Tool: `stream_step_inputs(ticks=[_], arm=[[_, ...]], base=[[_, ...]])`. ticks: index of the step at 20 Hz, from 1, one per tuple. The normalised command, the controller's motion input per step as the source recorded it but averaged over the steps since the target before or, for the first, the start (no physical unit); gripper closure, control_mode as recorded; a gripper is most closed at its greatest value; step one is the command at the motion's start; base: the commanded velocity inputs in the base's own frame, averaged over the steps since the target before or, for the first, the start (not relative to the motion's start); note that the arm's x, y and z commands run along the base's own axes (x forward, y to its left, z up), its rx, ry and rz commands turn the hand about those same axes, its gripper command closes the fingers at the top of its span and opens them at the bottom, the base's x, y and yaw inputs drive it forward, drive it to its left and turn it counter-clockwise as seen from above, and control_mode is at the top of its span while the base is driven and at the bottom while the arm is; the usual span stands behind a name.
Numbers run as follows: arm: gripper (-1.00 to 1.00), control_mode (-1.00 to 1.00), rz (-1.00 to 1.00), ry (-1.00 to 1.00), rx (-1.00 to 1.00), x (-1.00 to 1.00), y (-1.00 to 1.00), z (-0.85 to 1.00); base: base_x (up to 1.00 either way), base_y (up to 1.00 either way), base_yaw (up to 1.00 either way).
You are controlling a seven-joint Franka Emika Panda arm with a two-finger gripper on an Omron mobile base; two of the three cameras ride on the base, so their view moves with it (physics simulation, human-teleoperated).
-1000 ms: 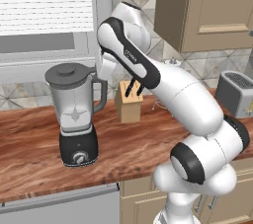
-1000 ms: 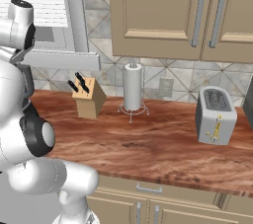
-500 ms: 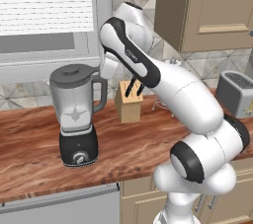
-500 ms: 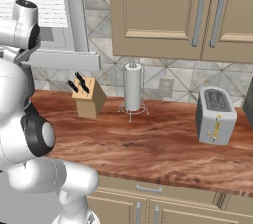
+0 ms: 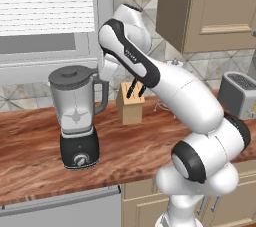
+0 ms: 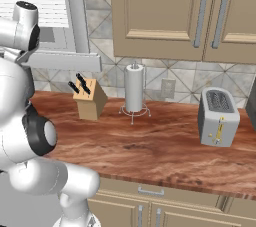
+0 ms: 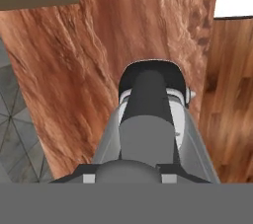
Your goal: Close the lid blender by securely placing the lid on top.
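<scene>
The blender (image 5: 76, 116), a clear grey jar on a black base with a silver dial, stands at the left of the counter. The dark grey lid (image 5: 71, 75) lies flat on the jar's rim. My gripper (image 5: 99, 73) is at the lid's right edge, directly above the jar's dark side handle, and looks shut on the lid; its fingers are hidden behind the white hand. The hand view looks straight down the handle (image 7: 148, 104) to the black base (image 7: 150, 67), with the lid's grey edge (image 7: 126, 168) at the bottom by the gripper (image 7: 127, 178).
A wooden knife block (image 5: 131, 107) stands just right of the blender on the brown counter (image 5: 30, 141). Farther right are a paper towel holder (image 6: 134, 91) and a grey toaster (image 6: 217, 116). Wall cabinets (image 5: 210, 11) hang above, and a window is behind the blender.
The arm's upper joints have shifted slightly. The lid has stayed on the jar with the hand at its right edge.
</scene>
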Motion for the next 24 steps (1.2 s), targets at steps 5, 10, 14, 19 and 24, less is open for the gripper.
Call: stream_step_inputs(ticks=[5, 10, 14, 19, 24], arm=[[1.00, -1.00, 0.10, 0.00, 0.00, 0.16, 0.25, -0.13], [1.00, -1.00, 0.09, -0.01, 0.00, 0.00, -0.08, -0.05], [1.00, -1.00, 0.01, -0.07, 0.00, -0.27, -0.19, -0.10], [-1.00, -1.00, 0.00, -0.06, 0.00, -0.21, -0.01, -0.11], [-1.00, -1.00, 0.00, -0.07, 0.00, -0.07, 0.00, 0.00]], base=[[0.00, 0.00, 0.00], [0.00, 0.00, 0.00], [0.00, 0.00, 0.00], [0.00, 0.00, 0.00], [0.00, 0.00, 0.00]])
